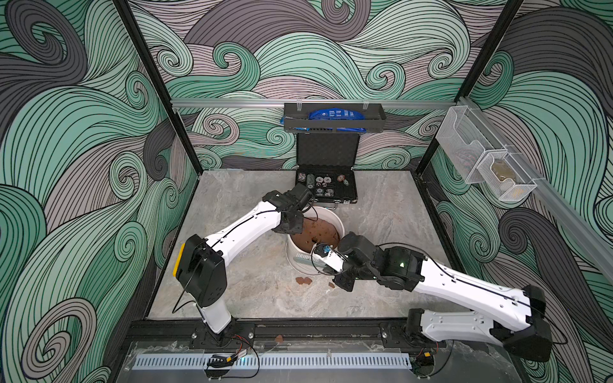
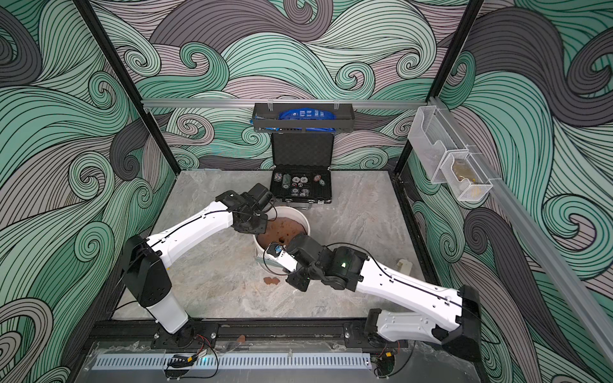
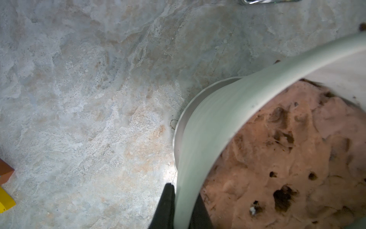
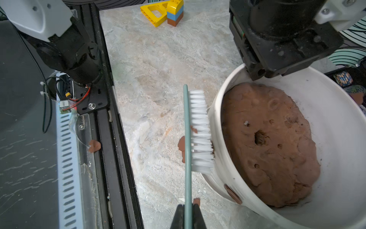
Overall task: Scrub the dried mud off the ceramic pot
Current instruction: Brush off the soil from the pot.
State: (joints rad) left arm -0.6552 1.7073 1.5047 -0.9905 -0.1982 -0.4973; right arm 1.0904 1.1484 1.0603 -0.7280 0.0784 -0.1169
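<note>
Left hand point(image 3: 184, 193) pinched on the rim of the wide white ceramic pot point(image 4: 326, 103), flat reddish-brown dried mud chips point(image 1: 303, 281) on the grey marbled table point(image 1: 381, 215) near its base, right hand point(image 4: 188, 210) clamping the teal-backed white-bristled scrub brush point(image 4: 200, 130), bristles against the pot's outer wall!

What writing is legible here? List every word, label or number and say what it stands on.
No text can be read.
White print on the blue packet in the black wall tray: too blurred to read.
Markings on the round poker chips in the open black case: too small to read.
</note>
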